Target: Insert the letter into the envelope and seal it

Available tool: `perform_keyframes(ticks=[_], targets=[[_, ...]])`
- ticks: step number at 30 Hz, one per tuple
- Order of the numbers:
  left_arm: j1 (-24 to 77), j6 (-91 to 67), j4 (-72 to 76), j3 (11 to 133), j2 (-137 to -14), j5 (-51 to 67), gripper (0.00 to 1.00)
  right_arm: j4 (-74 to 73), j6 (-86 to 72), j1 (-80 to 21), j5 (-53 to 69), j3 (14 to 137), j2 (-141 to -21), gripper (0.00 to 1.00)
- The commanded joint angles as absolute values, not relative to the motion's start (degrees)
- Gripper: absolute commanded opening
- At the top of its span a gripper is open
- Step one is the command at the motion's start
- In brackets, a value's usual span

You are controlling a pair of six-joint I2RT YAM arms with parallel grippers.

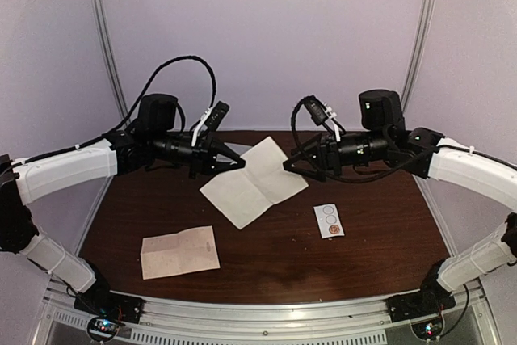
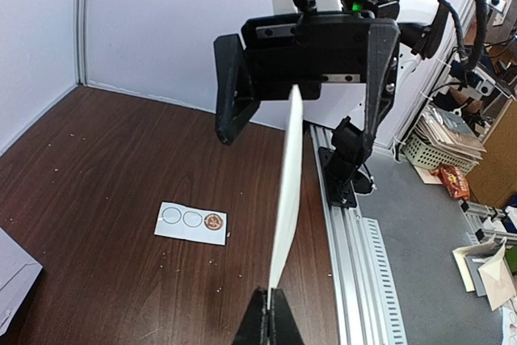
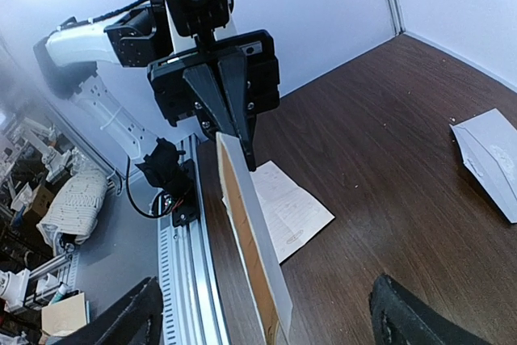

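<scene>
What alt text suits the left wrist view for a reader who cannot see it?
A white sheet of paper, seen edge-on, stretches from the shut left end effector up to the open right end effector, above a dark wooden table where a sticker strip lies.

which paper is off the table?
The white sheet, pinched by the left gripper; the tan sheet and envelope lie flat on it.

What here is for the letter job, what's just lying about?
Job: white sheet in the left hand, likely the letter; envelope; sticker strip, probably for sealing.
Lying about: tan creased paper; basket off to the side.
</scene>
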State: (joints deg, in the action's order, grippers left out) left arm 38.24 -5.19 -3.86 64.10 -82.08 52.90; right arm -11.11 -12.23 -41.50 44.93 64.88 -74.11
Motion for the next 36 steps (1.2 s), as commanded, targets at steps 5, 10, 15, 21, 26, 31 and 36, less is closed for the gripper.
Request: perform_keyframes(ticks=[5,10,15,21,26,31,36], targets=[[38.23,-5.54,-1.11,64.25,-83.06,56.00,0.00,-16.70,-7.65,-44.41,44.64,71.71,-80.49,0.81],[38.23,-5.54,-1.44,64.49,-83.54,56.71,0.00,-13.45,-9.40,-45.17,47.28,71.74,-81.11,0.53],[38.23,-5.45,-1.49,64.51,-83.54,56.67,0.00,-13.25,-9.37,-45.18,46.09,72.02,-81.04,0.04],[38.23,-5.57,-2.58,65.11,-84.36,55.86,0.53,-16.98,-6.97,-44.89,41.04,73.72,-80.03,0.00],[38.23,-5.54,-2.81,65.23,-84.73,55.53,0.54,-21.56,-4.45,-44.55,38.57,76.22,-79.79,0.00],[38.23,-5.45,-3.16,65.30,-84.84,54.15,0.42,-24.77,-2.72,-44.21,35.91,77.57,-79.16,0.00],[38.23,-5.45,-3.58,65.40,-85.09,52.26,0.16,-25.59,-2.63,-44.04,35.97,78.06,-78.43,0.00]])
